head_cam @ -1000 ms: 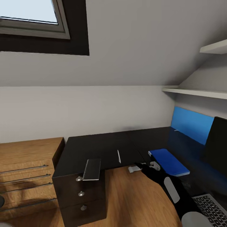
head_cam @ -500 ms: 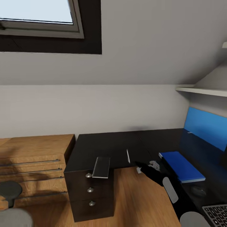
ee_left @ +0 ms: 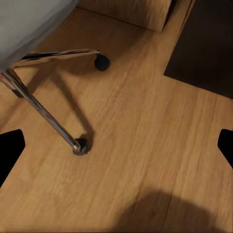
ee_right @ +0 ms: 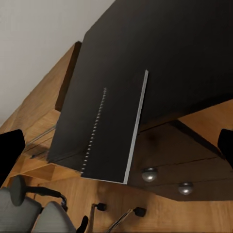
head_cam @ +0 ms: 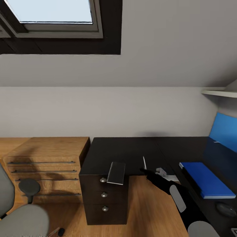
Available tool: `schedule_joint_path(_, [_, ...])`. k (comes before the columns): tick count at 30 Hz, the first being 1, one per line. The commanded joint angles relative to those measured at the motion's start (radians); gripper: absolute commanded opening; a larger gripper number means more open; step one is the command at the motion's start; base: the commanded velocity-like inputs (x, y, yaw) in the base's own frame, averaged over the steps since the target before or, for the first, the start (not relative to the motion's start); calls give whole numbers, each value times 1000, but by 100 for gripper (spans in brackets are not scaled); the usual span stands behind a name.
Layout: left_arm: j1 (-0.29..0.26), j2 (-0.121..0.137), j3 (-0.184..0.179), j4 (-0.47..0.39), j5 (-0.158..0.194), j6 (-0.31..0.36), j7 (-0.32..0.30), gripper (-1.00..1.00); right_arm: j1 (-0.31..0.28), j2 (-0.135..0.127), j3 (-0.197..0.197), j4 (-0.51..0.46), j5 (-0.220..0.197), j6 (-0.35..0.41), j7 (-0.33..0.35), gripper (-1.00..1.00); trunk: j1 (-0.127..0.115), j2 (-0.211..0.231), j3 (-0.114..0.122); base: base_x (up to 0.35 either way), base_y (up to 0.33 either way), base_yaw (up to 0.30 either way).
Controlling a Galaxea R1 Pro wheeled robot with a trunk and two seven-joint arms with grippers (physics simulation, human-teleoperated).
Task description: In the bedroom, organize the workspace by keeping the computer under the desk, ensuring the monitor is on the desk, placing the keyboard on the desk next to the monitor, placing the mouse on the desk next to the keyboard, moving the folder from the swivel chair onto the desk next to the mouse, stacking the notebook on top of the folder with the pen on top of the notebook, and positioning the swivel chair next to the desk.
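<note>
Black desk (head_cam: 131, 151) holds unlabelled notebook (head_cam: 116, 172), folder (head_cam: 205, 179).

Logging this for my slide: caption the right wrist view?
Notebook overhanging the black desk edge above the drawer knobs, swivel chair below.

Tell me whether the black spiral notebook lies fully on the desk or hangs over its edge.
Hanging over. The small black spiral-bound notebook sticks out past the front edge of the glossy black desk, above the round silver drawer knobs.

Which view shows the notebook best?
The right wrist view: the notebook lies large there, spiral visible, overhanging the desk edge above the knobs. The head view shows it small at the same edge.
</note>
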Motion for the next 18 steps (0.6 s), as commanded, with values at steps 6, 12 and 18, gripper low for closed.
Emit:
schedule_joint_path(6, [-1, 0, 3, 1, -4, -2, 3, 100, -1, 0, -2, 13, -6, 7, 2, 100, 0, -1, -7, 0, 0, 221])
schedule_joint_path(12, [-1, 0, 2, 1, -4, -1, 3, 100, -1, 0, -2, 17, -6, 7, 2, 100, 0, -1, -14, 0, 0, 214])
schedule_joint_path(18, [-1, 0, 2, 1, -3, 0, 6, 100, 0, 0, -3, 18, -6, 6, 2, 100, 15, -29, -30, 0, 0, 107])
